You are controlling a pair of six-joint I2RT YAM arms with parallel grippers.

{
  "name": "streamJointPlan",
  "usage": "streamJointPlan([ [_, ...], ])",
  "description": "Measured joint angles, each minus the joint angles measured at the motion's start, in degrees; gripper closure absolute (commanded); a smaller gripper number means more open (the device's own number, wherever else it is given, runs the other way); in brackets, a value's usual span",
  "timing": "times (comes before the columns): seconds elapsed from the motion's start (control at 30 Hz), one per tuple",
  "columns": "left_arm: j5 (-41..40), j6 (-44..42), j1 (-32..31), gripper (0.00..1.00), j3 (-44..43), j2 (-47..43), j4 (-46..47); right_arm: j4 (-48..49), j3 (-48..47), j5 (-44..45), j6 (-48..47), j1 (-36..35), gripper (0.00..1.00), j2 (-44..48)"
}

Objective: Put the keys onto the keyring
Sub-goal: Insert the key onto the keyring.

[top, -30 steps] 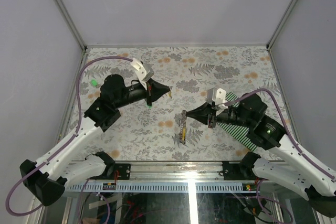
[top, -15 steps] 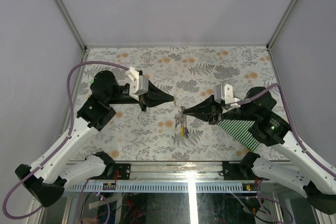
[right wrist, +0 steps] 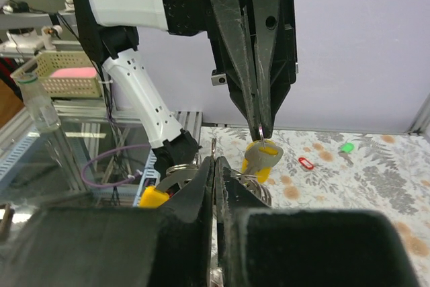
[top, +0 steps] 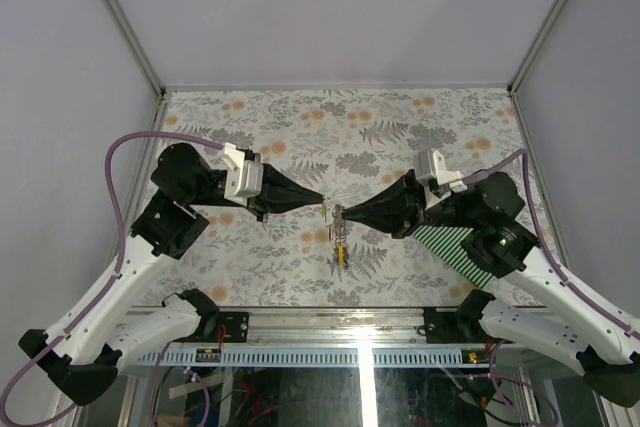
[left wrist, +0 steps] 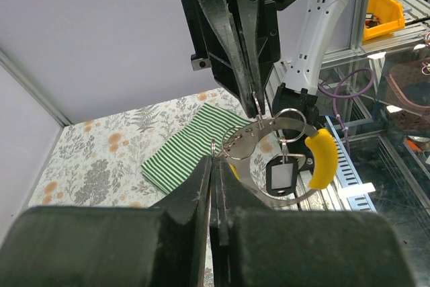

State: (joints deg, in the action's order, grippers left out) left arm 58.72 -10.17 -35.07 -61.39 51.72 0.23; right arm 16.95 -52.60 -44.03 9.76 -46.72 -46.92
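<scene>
Left gripper (top: 321, 198) clamped on yellow key (right wrist: 263, 156); right gripper (top: 341, 213) clamped on hanging keyring (top: 342, 239). Tips near each other above bench (top: 420, 137) middle.

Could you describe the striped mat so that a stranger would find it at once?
Start from the flower-patterned table. At its right side, partly under the right arm, lies a flat mat. It alone has green and white stripes.

Even, soft overhead light, faint shadows, top view sharp; left pincer (left wrist: 213, 166) blurred up close
</scene>
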Motion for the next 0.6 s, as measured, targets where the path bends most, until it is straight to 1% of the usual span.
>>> streamJointPlan([
  [0.27,0.02,-0.13,0.00,1.00,0.00,0.22,0.00,5.64,2.60,2.10,8.33,0.00,1.00,-1.18],
  [0.6,0.00,-0.24,0.00,1.00,-0.02,0.33,0.00,6.54,2.64,5.27,11.87,0.00,1.00,-1.68],
])
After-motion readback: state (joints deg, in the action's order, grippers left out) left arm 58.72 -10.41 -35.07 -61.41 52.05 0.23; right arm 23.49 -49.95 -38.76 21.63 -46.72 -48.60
